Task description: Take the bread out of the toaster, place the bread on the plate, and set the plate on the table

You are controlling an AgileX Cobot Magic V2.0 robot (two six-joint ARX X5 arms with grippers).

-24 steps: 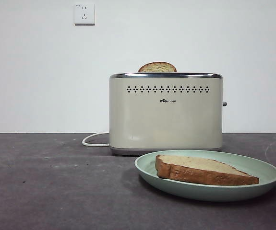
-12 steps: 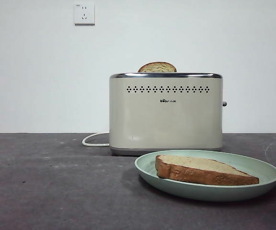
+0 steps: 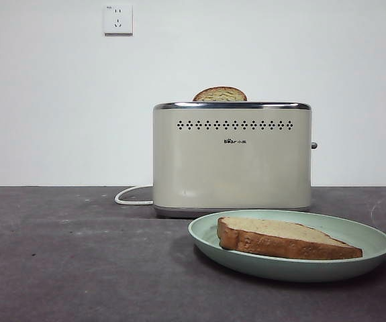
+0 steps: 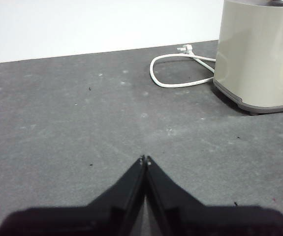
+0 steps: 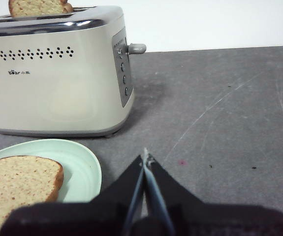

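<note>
The bread lay flat on the mint-green plate, which sat on the table just before the toaster. A second slice showed only its domed top. Left gripper and right gripper were clenched, empty, low over the tabletop.

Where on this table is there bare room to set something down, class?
Bare table lies left of the plate and toaster, up to the cord. Crowded: the narrow strip between toaster and plate holding the bread.
</note>
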